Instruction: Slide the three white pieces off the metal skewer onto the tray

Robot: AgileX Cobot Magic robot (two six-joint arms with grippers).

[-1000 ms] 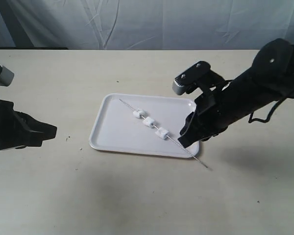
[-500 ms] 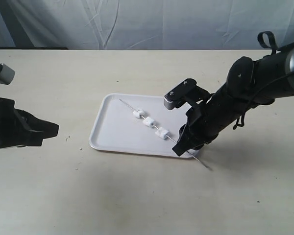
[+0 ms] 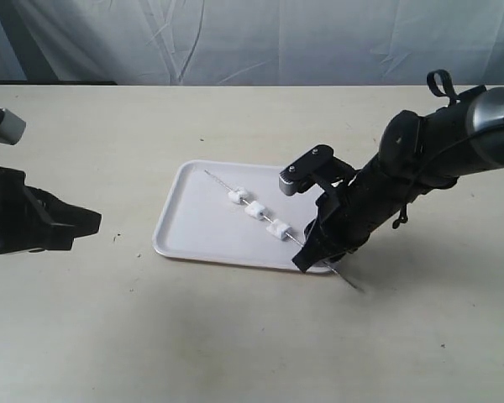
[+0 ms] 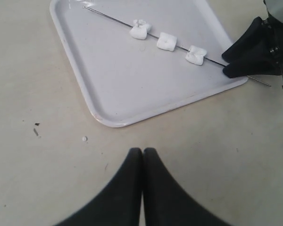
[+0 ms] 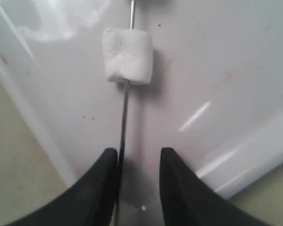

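The metal skewer (image 3: 302, 243) lies diagonally across the white tray (image 3: 193, 227), its near end poking past the tray's corner onto the table. Three white pieces (image 3: 255, 211) are threaded on it in a row. My right gripper (image 3: 307, 256) is down at the tray's near right corner, open. In the right wrist view the skewer (image 5: 124, 113) runs between its fingers, close against one of them, and the nearest white piece (image 5: 128, 56) sits just ahead of the right gripper (image 5: 138, 162). My left gripper (image 4: 142, 151) is shut and empty, above the table left of the tray (image 4: 85, 70).
A beige table (image 3: 235, 336) carries everything. A wrinkled pale curtain (image 3: 235, 42) hangs behind it. Small dark specks (image 4: 36, 129) lie on the table near the tray's left side.
My right arm has come lower and slightly left over the tray's near right corner, bringing its fingers down around the skewer. The left arm, skewer and pieces have not moved.
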